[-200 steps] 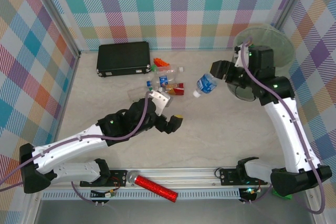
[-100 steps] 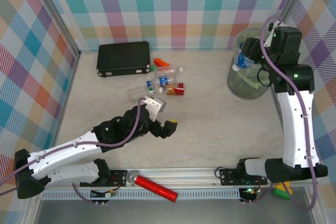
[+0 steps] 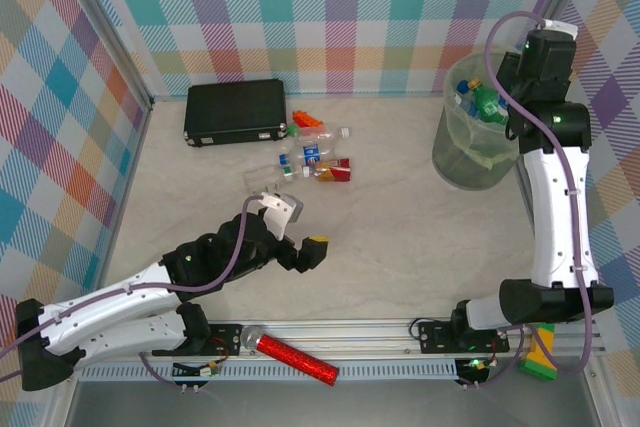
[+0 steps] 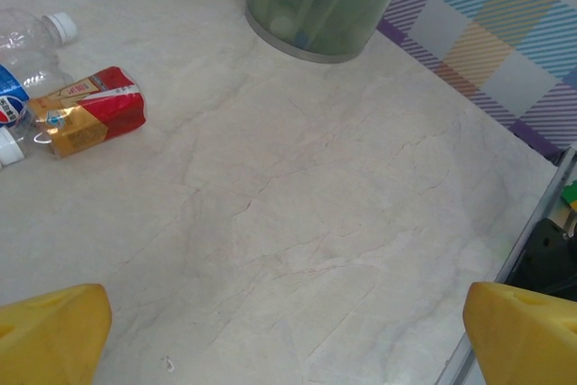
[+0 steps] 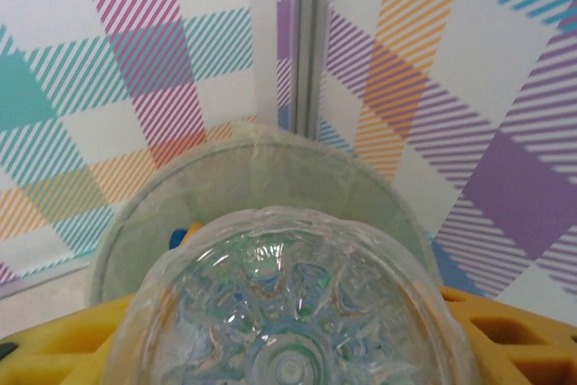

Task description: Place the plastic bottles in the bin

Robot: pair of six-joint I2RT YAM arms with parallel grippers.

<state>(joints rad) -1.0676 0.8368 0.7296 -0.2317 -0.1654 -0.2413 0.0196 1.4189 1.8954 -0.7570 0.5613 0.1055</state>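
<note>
My right gripper [image 3: 533,68] hangs over the bin [image 3: 470,162], a round basket lined with a pale green bag, at the far right. It is shut on a clear plastic bottle [image 5: 288,313], whose base sits between the yellow fingers [image 5: 514,331] with the bin's rim [image 5: 252,178] just beyond. Green and blue-capped bottles lie inside the bin. Three clear bottles [image 3: 310,154] lie on the table's middle; one has a white cap [image 4: 27,38]. My left gripper [image 3: 298,227] stands open over bare table [image 4: 287,331], nearer than the bottles.
A flat black case [image 3: 235,112] lies at the back left, with orange bricks [image 3: 308,119] beside it. A bottle with a red and gold label rests among the loose bottles. A red glittery cylinder [image 3: 295,357] lies on the front rail.
My right arm has carried the clear bottle from mid-table up over the bin. The left arm has drawn back toward the near edge, still open.
</note>
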